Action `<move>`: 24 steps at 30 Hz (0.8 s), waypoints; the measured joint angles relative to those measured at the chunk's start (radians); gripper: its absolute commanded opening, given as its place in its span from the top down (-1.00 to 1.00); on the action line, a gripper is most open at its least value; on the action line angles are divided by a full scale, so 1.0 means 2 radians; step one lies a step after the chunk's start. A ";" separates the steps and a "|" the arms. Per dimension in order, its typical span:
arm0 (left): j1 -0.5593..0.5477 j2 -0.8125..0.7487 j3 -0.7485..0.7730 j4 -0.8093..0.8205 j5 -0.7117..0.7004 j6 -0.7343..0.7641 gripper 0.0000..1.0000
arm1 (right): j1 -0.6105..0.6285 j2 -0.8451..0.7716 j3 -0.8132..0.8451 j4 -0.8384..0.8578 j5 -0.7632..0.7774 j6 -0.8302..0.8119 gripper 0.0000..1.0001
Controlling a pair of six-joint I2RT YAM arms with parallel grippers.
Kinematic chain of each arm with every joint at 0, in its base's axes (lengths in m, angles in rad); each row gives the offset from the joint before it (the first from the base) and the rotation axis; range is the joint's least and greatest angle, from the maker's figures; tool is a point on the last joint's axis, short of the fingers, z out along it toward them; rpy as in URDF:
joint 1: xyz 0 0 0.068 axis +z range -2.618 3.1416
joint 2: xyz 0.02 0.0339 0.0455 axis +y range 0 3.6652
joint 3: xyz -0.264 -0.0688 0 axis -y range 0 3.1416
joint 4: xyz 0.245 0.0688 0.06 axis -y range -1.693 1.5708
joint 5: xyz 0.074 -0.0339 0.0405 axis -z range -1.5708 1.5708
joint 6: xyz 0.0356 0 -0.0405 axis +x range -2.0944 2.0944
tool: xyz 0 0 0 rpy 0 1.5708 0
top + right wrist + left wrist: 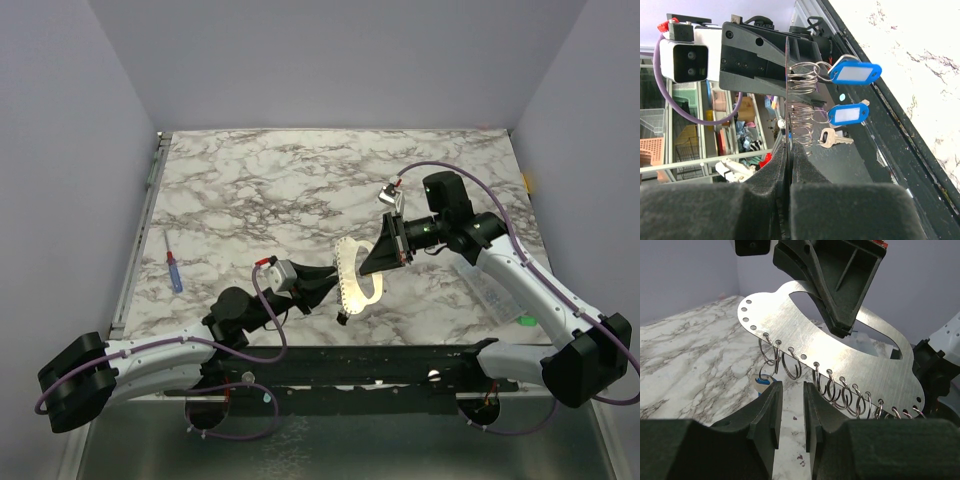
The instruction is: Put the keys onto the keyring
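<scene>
My right gripper (789,150) is shut on the edge of a thin curved metal plate (840,365) and holds it up over the marble table (260,190). Several wire keyrings (790,362) hang from holes along the plate's rim. In the right wrist view, two blue tags (855,71) and a silver key (832,137) hang from those rings. My left gripper (790,387) sits just below the ring row, jaws apart with only marble showing between them. One blue tag (762,382) peeks out beside its left finger. From above, the left gripper (325,285) is close to the plate (360,280).
A thin red-and-blue stick (174,270) lies near the table's left edge. A small green item (527,321) rests on a clear tray by the right arm. Grey walls enclose the table on three sides, and a black rail runs along the near edge.
</scene>
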 measured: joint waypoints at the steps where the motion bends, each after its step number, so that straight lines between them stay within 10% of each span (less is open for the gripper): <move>1: 0.000 0.000 0.000 0.000 0.000 0.000 0.42 | 0.000 0.000 0.000 0.000 0.000 0.000 0.99; 24: -0.001 0.001 0.010 0.000 0.005 0.000 0.71 | 0.000 0.000 0.000 0.004 -0.001 0.001 0.99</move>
